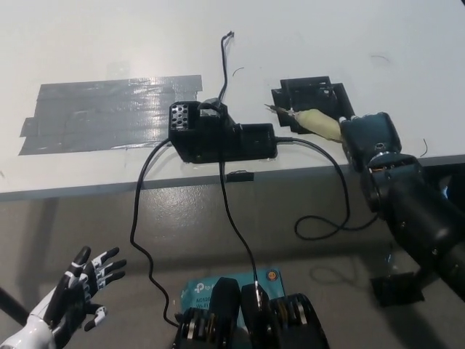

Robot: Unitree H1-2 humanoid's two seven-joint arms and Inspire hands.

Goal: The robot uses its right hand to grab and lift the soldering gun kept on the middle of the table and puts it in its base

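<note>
The soldering gun (314, 122) has a cream handle and a thin metal tip pointing left. My black right hand (369, 138) is shut on its rear end and holds it low over a flat black pad (314, 95) on the white table (327, 36). The tip reaches just past the pad's left edge. Left of it lies the black soldering station box (221, 138) near the table's front edge, with cables running off it. My white left hand (76, 287) rests open at the lower left, in front of the table's edge.
Grey tape (105, 113) covers the table's left part. Black cables (232, 218) hang from the box over the front edge and loop down to the floor. A thin wire (222, 58) runs back from the box.
</note>
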